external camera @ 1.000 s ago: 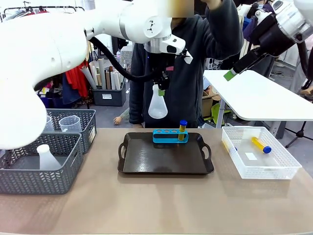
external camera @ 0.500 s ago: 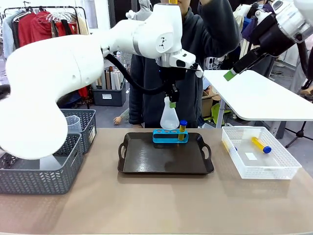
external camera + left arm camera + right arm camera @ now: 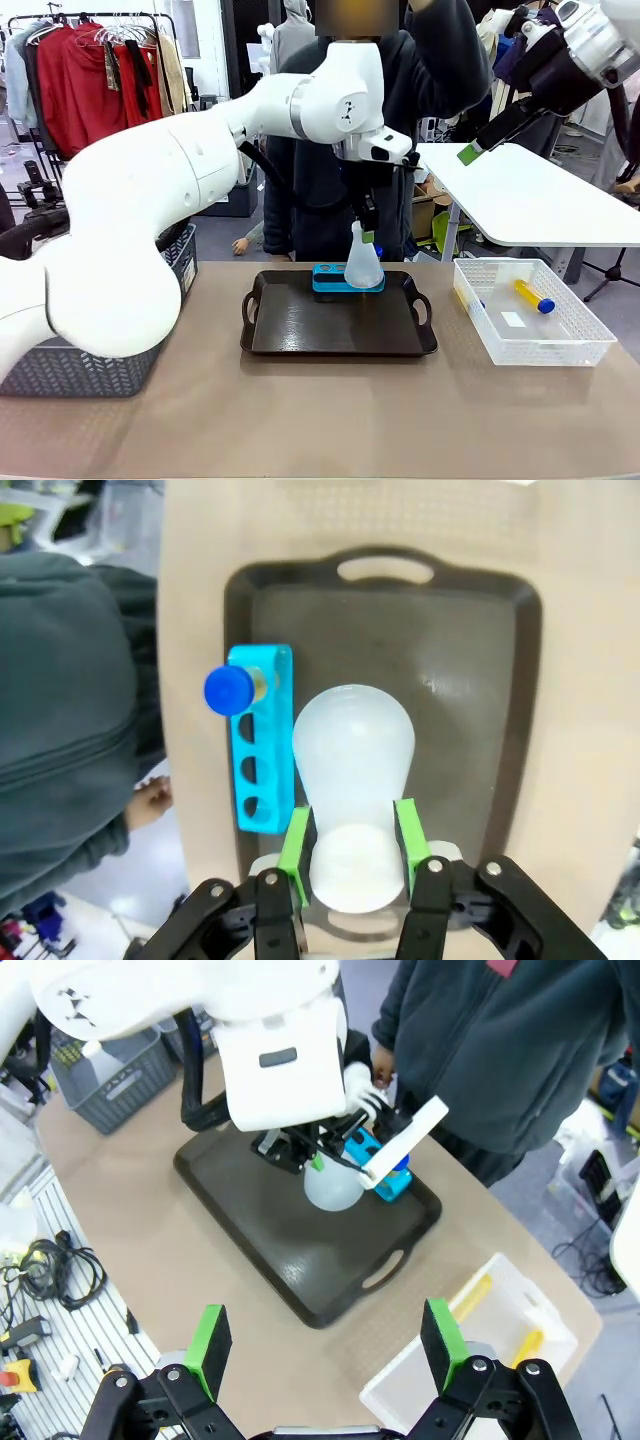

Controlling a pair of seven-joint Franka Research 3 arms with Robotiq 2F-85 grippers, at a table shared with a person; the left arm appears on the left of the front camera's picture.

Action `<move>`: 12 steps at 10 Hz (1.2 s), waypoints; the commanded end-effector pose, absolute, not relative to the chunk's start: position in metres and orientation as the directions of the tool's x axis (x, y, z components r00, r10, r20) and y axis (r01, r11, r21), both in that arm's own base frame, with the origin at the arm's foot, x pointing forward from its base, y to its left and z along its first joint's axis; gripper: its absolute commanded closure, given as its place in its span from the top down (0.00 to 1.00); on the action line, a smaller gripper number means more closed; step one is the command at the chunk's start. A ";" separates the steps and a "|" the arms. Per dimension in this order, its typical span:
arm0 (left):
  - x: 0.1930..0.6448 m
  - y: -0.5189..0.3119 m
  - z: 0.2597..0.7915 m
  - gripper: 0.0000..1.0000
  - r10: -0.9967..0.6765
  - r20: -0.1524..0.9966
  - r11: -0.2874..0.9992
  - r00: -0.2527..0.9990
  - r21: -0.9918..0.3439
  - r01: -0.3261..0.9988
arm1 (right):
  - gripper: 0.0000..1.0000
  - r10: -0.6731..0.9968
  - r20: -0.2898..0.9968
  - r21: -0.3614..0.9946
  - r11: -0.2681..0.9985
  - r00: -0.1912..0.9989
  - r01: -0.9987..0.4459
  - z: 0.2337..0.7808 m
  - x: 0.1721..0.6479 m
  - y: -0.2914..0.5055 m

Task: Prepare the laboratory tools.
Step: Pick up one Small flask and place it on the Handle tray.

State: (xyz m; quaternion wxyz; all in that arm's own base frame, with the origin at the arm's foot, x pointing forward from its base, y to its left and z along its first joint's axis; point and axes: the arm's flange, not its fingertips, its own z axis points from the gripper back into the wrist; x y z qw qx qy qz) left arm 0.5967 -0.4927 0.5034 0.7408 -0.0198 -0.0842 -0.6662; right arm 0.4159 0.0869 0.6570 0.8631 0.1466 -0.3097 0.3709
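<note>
Translucent white flask (image 3: 352, 740) hangs neck-up, pinched at its neck between the left gripper's (image 3: 352, 825) green pads, black tray (image 3: 480, 730) beneath, blue rack (image 3: 262, 770) just beside. The right gripper (image 3: 326, 1332) gapes wide, holding nothing.

— Where does the tray (image 3: 300, 335) sit?
— I see it mid-table, the tube rack (image 3: 328, 281) on its far edge. The flask (image 3: 363, 268) is in my left gripper (image 3: 352, 825), over the tray and just before the rack.
— And the sides?
— A bin (image 3: 560, 350) right of the tray, a tube (image 3: 533, 296) in it; a basket (image 3: 70, 382) far left.
</note>
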 end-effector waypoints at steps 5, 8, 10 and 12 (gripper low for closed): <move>0.647 -0.543 0.481 0.00 -0.995 0.096 -0.018 -0.020 0.024 1.000 | 1.00 0.548 0.645 0.024 0.682 0.533 -0.731 0.657 0.415 0.086; 0.647 -0.548 0.466 0.00 -0.995 0.091 -0.040 -0.039 -0.005 0.999 | 1.00 0.548 0.645 0.024 0.682 0.533 -0.731 0.657 0.415 0.086; 0.649 -0.548 0.461 0.00 -0.996 0.083 -0.037 -0.036 -0.014 0.999 | 1.00 0.548 0.645 0.024 0.682 0.533 -0.731 0.657 0.415 0.086; 0.649 -0.548 0.456 0.00 -0.996 0.079 -0.041 -0.039 -0.028 0.999 | 1.00 0.548 0.645 0.024 0.682 0.533 -0.731 0.657 0.415 0.086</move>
